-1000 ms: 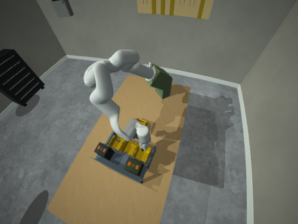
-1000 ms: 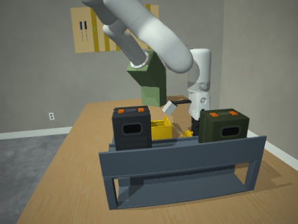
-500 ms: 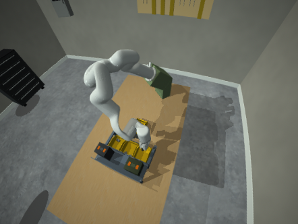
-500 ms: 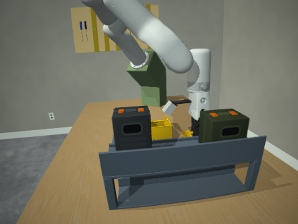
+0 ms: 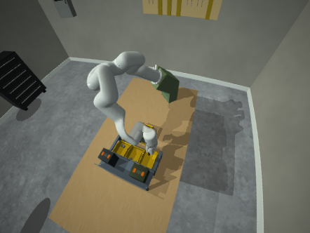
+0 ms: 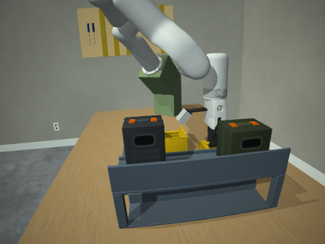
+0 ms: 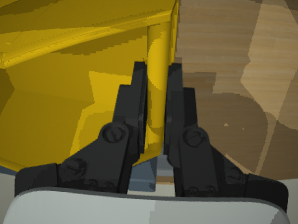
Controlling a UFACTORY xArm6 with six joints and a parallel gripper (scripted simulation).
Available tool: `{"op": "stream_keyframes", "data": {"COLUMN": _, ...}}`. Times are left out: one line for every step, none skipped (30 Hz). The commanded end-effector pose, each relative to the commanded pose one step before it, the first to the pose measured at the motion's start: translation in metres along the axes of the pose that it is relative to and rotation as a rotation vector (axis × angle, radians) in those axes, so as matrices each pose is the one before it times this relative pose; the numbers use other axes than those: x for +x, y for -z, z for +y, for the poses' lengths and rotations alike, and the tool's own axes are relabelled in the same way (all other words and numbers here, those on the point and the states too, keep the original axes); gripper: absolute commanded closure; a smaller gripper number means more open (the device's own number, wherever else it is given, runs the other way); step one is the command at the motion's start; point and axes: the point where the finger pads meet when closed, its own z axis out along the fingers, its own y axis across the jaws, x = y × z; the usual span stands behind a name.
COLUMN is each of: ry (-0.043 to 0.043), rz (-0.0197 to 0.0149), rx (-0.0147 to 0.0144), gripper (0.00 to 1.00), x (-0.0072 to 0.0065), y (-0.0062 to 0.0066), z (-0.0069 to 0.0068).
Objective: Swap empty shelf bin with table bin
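The pincer (image 5: 150, 152) (image 6: 212, 142) (image 7: 157, 82) is clamped on 1 wall of the yellow bin (image 5: 149, 161) (image 6: 203, 145) (image 7: 45, 112) (rightmost from the top), whose interior lies left of it in the wrist view.

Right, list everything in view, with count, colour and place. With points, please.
table (image 5: 88, 182) (image 6: 66, 184) (image 7: 225, 55): one, wooden
shelf (image 5: 124, 173) (image 6: 198, 176): one, blue-grey, on the table
left and middle bins (image 5: 123, 151): two, yellow, in the shelf
right bin (image 5: 149, 162) (image 7: 50, 115): one, yellow, at the shelf's right end in the top view
far bin (image 5: 149, 125) (image 6: 176, 143): one, yellow, beyond the shelf
cases (image 5: 139, 172) (image 6: 143, 145): two, black and dark green, atop the shelf
tool board (image 5: 182, 8) (image 6: 90, 44): one, tan, wall
outlet (image 6: 56, 126): one, white, wall
slatted unit (image 5: 17, 78): one, black, left
wall box (image 5: 64, 8): one, grey
pedestal (image 5: 170, 85) (image 6: 167, 84): one, green, under the arm
arm (image 5: 106, 84) (image 6: 191, 55): one, white
gripper (image 5: 151, 152) (image 6: 212, 141) (image 7: 157, 82): one, black fingers, shut on the right bin's wall
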Motion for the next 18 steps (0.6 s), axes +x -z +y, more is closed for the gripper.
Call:
{"op": "stream_keyframes", "data": {"ry": -0.00067, "rz": -0.00182, "rx": 0.00282, "gripper": 1.00, "x": -0.00060, "y": 0.00114, "z": 0.00236}}
{"op": "stream_keyframes", "data": {"ry": 0.00000, "rz": -0.00001, "rx": 0.00000, "gripper": 1.00, "x": 0.00000, "y": 0.00000, "z": 0.00188}}
{"op": "stream_keyframes", "data": {"ry": 0.00000, "rz": 0.00001, "rx": 0.00000, "gripper": 1.00, "x": 0.00000, "y": 0.00000, "z": 0.00197}}
{"op": "stream_keyframes", "data": {"ry": 0.00000, "rz": 0.00000, "rx": 0.00000, "gripper": 1.00, "x": 0.00000, "y": 0.00000, "z": 0.00207}}
{"op": "stream_keyframes", "data": {"ry": 0.00000, "rz": 0.00000, "rx": 0.00000, "gripper": 1.00, "x": 0.00000, "y": 0.00000, "z": 0.00216}}
{"op": "stream_keyframes", "data": {"ry": 0.00000, "rz": 0.00000, "rx": 0.00000, "gripper": 1.00, "x": 0.00000, "y": 0.00000, "z": 0.00225}}
{"op": "stream_keyframes", "data": {"ry": 0.00000, "rz": 0.00000, "rx": 0.00000, "gripper": 1.00, "x": 0.00000, "y": 0.00000, "z": 0.00234}}
{"op": "stream_keyframes", "data": {"ry": 0.00000, "rz": 0.00000, "rx": 0.00000, "gripper": 1.00, "x": 0.00000, "y": 0.00000, "z": 0.00242}}
{"op": "stream_keyframes", "data": {"ry": 0.00000, "rz": 0.00000, "rx": 0.00000, "gripper": 1.00, "x": 0.00000, "y": 0.00000, "z": 0.00250}}
{"op": "stream_keyframes", "data": {"ry": 0.00000, "rz": 0.00000, "rx": 0.00000, "gripper": 1.00, "x": 0.00000, "y": 0.00000, "z": 0.00257}}
{"op": "stream_keyframes", "data": {"ry": 0.00000, "rz": 0.00000, "rx": 0.00000, "gripper": 1.00, "x": 0.00000, "y": 0.00000, "z": 0.00264}}
{"op": "stream_keyframes", "data": {"ry": 0.00000, "rz": 0.00000, "rx": 0.00000, "gripper": 1.00, "x": 0.00000, "y": 0.00000, "z": 0.00271}}
{"op": "stream_keyframes", "data": {"ry": 0.00000, "rz": 0.00000, "rx": 0.00000, "gripper": 1.00, "x": 0.00000, "y": 0.00000, "z": 0.00277}}
{"op": "stream_keyframes", "data": {"ry": 0.00000, "rz": -0.00001, "rx": 0.00000, "gripper": 1.00, "x": 0.00000, "y": 0.00000, "z": 0.00283}}
{"op": "stream_keyframes", "data": {"ry": 0.00000, "rz": 0.00001, "rx": 0.00000, "gripper": 1.00, "x": 0.00000, "y": 0.00000, "z": 0.00288}}
{"op": "stream_keyframes", "data": {"ry": 0.00000, "rz": -0.00001, "rx": 0.00000, "gripper": 1.00, "x": 0.00000, "y": 0.00000, "z": 0.00293}}
{"op": "stream_keyframes", "data": {"ry": 0.00000, "rz": 0.00000, "rx": 0.00000, "gripper": 1.00, "x": 0.00000, "y": 0.00000, "z": 0.00000}}
{"op": "stream_keyframes", "data": {"ry": 0.00000, "rz": 0.00000, "rx": 0.00000, "gripper": 1.00, "x": 0.00000, "y": 0.00000, "z": 0.00000}}
